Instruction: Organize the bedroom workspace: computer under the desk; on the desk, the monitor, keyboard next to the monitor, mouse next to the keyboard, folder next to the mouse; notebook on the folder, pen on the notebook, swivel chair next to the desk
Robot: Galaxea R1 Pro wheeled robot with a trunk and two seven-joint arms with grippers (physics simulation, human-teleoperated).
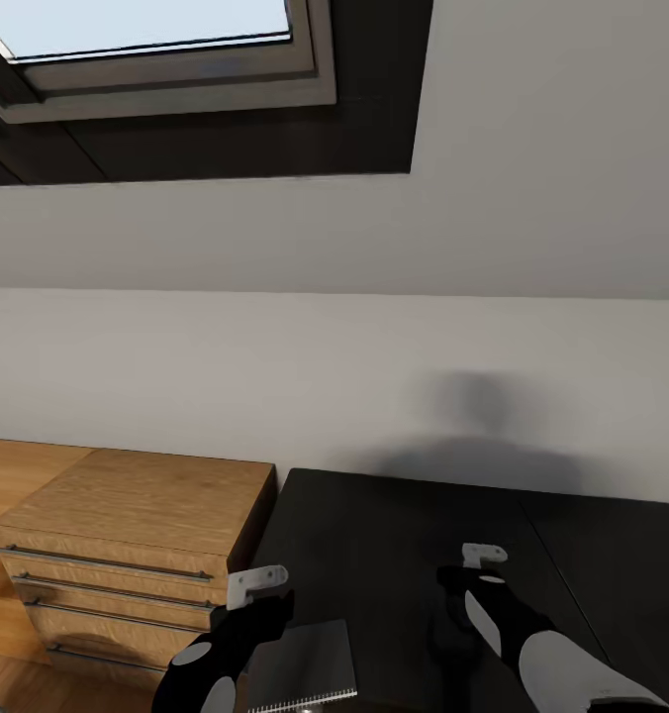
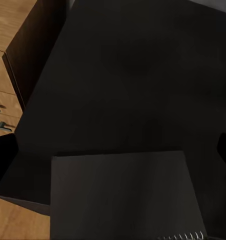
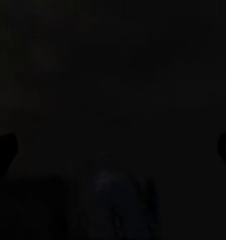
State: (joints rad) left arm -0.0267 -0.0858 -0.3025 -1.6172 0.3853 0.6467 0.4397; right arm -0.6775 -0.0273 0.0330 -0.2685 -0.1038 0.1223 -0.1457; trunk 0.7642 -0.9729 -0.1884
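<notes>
The desk (image 1: 404, 555) shows its black top at the lower right of the head view, against the white wall. A thin dark grey notebook (image 1: 303, 662) with a white spiral edge sits at the desk's near left part, just under my left gripper (image 1: 265, 616). In the left wrist view the notebook (image 2: 124, 196) lies below the open gripper (image 2: 113, 150), whose dark fingertips (image 2: 2, 156) stand wide apart at the picture's sides. The notebook rests flat on the desk (image 2: 128, 75). My right gripper (image 1: 460, 584) hovers over the desk's middle, open (image 3: 113, 150) above dark desktop.
A light wooden chest (image 1: 127, 555) with long bar handles stands right beside the desk's left end, also visible as a wooden chest (image 2: 7, 60) in the left wrist view. Wooden floor (image 1: 3, 475) lies left of it. A skylight (image 1: 146, 40) sits in the sloped ceiling above.
</notes>
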